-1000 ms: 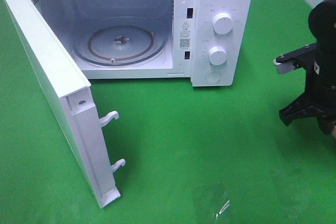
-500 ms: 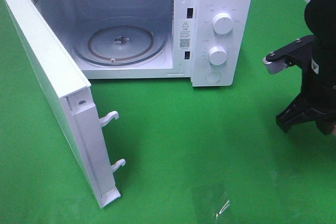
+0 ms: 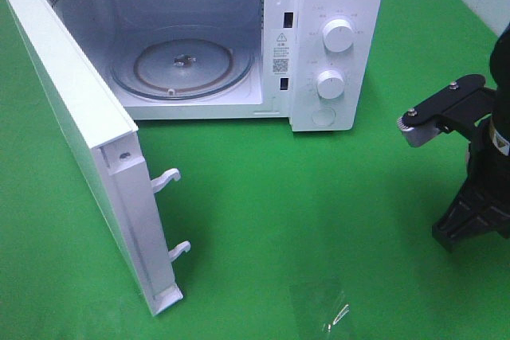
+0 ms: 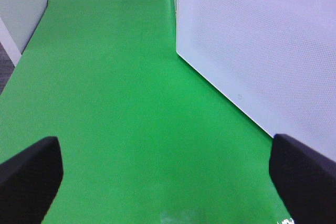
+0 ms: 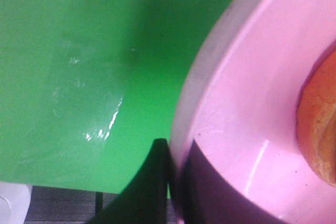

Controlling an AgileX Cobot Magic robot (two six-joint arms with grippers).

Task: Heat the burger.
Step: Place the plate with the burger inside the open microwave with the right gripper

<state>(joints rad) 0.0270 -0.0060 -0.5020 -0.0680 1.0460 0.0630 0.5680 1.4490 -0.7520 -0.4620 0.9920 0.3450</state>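
The burger [image 5: 320, 129] sits on a pink plate [image 5: 236, 114], off to the right of the microwave [image 3: 335, 5] and just out of the high view. Only a bit of its brown bun shows. A burger like this is likely light and soft. It would squash if pinched, its shiny bun could slip, and its layers could slide apart. So the plate is the better thing to hold, since it is hard and stiff. The right tool [image 5: 176, 177] is doing that: its two fingers are pressed on the plate's rim, one inside and one outside. Keep the plate flat so the burger does not slide.

The burger is round, so it has no long side. It probably sits with the bun up, but too little shows to be sure.

The left tool [image 4: 168, 177] is spread wide and holds nothing, beside the microwave's open door [image 3: 80, 133], above the green table [image 3: 279, 212]
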